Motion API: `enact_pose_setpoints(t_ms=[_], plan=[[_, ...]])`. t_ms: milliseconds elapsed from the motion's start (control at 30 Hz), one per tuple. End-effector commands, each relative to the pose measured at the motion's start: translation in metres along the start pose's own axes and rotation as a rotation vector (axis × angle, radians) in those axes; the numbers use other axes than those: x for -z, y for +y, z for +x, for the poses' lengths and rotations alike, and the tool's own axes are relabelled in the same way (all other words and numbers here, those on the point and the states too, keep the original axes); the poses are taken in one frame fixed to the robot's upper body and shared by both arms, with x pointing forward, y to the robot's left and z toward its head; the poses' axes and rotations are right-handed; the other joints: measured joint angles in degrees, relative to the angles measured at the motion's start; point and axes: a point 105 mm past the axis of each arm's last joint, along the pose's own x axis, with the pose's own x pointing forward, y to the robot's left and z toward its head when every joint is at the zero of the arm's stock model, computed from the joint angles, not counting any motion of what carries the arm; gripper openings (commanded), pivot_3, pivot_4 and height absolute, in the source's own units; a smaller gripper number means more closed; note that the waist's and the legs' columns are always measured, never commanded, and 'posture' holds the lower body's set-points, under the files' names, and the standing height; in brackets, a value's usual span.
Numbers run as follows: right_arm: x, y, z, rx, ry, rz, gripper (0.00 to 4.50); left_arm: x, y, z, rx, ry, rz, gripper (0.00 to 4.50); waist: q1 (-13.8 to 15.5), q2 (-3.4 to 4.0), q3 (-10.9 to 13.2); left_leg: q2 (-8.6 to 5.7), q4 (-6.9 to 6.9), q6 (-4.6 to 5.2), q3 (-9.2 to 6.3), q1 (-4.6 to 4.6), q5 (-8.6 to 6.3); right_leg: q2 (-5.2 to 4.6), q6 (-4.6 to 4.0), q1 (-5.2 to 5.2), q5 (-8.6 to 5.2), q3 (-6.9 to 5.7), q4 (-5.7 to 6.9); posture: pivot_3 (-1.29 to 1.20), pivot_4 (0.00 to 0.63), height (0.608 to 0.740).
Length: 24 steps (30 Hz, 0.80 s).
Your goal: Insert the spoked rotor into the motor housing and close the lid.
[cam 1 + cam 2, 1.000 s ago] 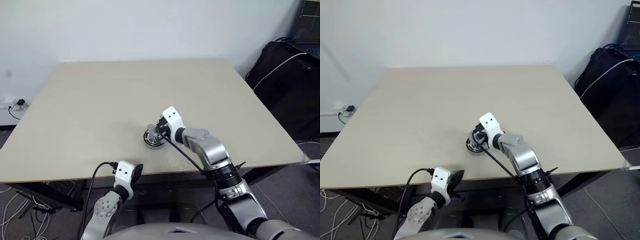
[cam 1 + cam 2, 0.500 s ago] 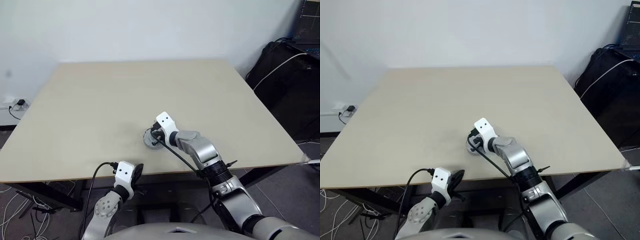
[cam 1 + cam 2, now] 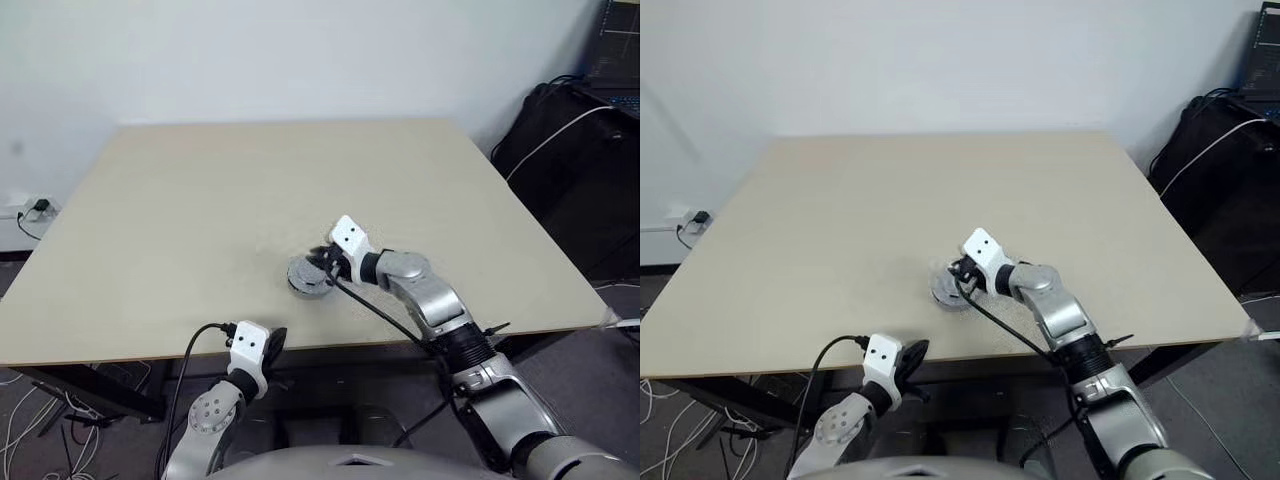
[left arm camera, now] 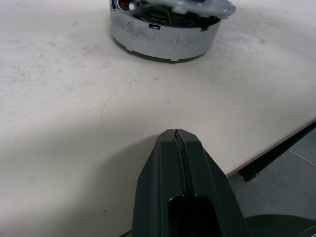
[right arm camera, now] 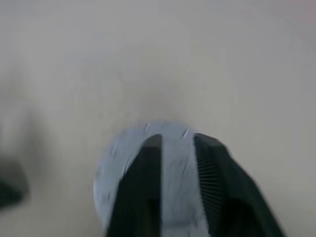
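The motor housing [image 3: 309, 279] sits on the table [image 3: 200, 220], toward the near edge and a little right of the middle; in the left wrist view it reads as a low round grey drum [image 4: 165, 34] with a glimpse of copper windings inside its rim; the lid [image 4: 197, 7], a pale grey disc, lies tilted across its top rather than seated flat, with a dark gap showing beneath it; the spoked rotor cannot be made out under the lid. The right gripper [image 3: 328, 264] reaches in from the right and hangs over the housing's right side; in the right wrist view its two black fingers [image 5: 212, 168] stand a narrow way apart over the grey disc [image 5: 168, 168], gripping nothing that can be seen. The left gripper [image 4: 176, 140] rests low at the table's near edge, well apart from the housing; its fingers are pressed together with nothing between them.
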Motion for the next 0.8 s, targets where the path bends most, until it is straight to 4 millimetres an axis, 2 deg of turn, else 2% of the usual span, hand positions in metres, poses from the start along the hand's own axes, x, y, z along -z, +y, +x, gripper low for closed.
enact_pose_setpoints(t_ms=[33, 233, 267, 800], plan=[[-0.009, -0.004, 0.000, -0.054, -0.026, -0.082, 2.26, -0.019, -0.002, 0.000, 0.003, -0.058, 0.020, 0.00, -0.03, -0.01, 0.01, 0.00, 0.00, -0.01, 0.00, 0.00, 0.01, 0.01, 0.00, 0.00, 0.00, 0.00, 0.01, 0.00, 0.000, 0.740], [-0.006, -0.008, 0.001, -0.110, -0.025, -0.072, 4.28, -0.020, 0.000, -0.001, -0.007, -0.057, 0.021, 0.00, 0.08, -0.01, 0.01, 0.00, 0.01, 0.00, 0.01, 0.02, 0.02, 0.01, 0.01, 0.03, 0.01, 0.01, 0.01, 0.00, 0.000, 0.740], [-0.006, -0.008, 0.002, -0.114, -0.026, -0.071, 4.49, -0.020, 0.000, -0.001, -0.009, -0.057, 0.021, 0.00, 0.11, -0.01, 0.01, 0.00, 0.01, 0.00, 0.01, 0.02, 0.02, 0.01, 0.01, 0.03, 0.01, 0.01, 0.01, 0.00, 0.000, 0.740], [0.000, -0.014, 0.018, -0.187, 0.026, 0.007, 4.49, -0.018, 0.007, -0.006, -0.053, -0.060, 0.021, 0.00, 0.12, 0.00, 0.00, -0.01, 0.02, 0.09, 0.03, 0.04, 0.09, 0.00, 0.01, 0.06, 0.02, 0.03, 0.04, 0.00, 0.000, 0.740]])
